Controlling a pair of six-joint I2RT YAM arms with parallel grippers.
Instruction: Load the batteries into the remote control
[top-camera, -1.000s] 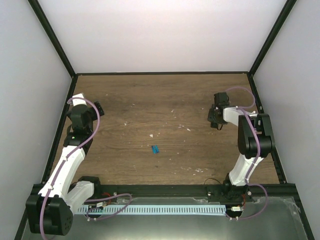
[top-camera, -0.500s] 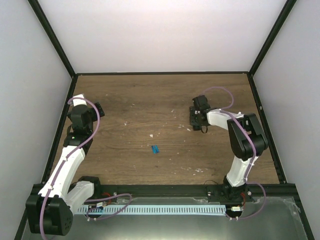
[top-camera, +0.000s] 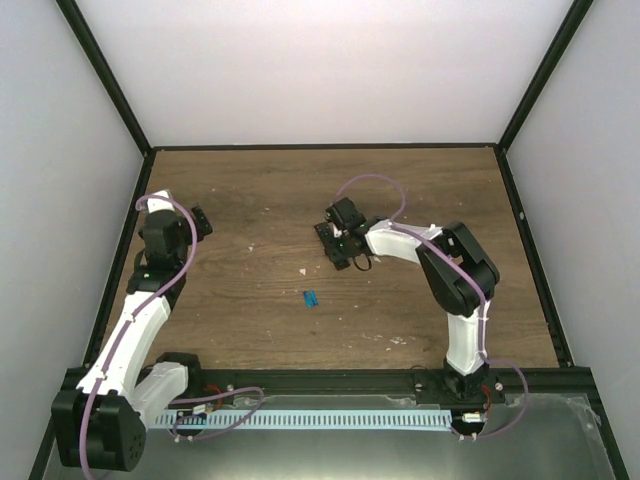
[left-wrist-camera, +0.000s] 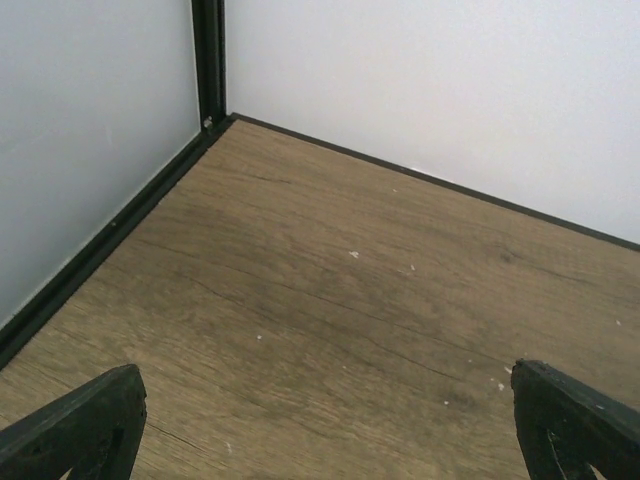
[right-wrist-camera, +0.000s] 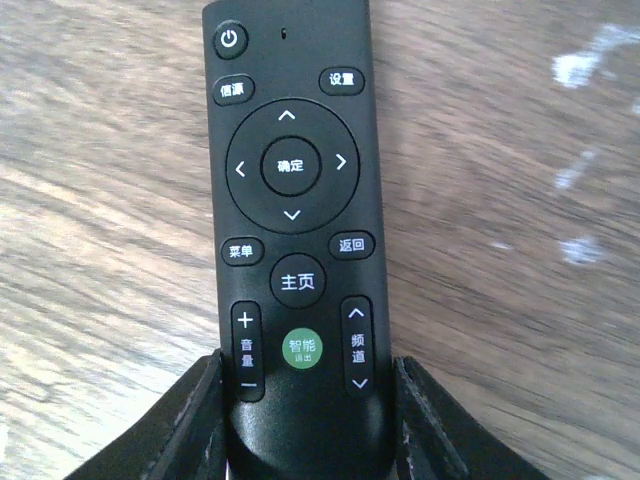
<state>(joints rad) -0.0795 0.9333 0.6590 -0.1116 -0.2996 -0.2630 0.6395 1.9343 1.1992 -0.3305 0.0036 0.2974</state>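
Remote (right-wrist-camera: 290, 250) first: it lies button side up, its rounded lower end caught between the two fingers of the right pincer (right-wrist-camera: 305, 375), which is clamped against both edges of it. Whether it rests on the surface (top-camera: 250, 330) or hangs just off it, I cannot tell from the wrist view. From above it sits near the middle of the surface, a little toward the far side. With the buttons uppermost, the battery bay is out of sight (presumably on the underside), so I can't say whether its cover is on or off.

Batteries (top-camera: 311, 298) show as a small blue spot on the bare wood, nearer the arms than the remote and apart from it. The spot is two cells lying together. Nothing touches them.

Over by the far left corner, the left pincer (left-wrist-camera: 325, 400) has its fingers spread wide with only wood between them, holding nothing.

As I read it, the job is barely begun: the remote is gripped, but the blue cells are out on the wood. What's left is to turn the remote over, expose the bay, then pick up the cells and seat them.
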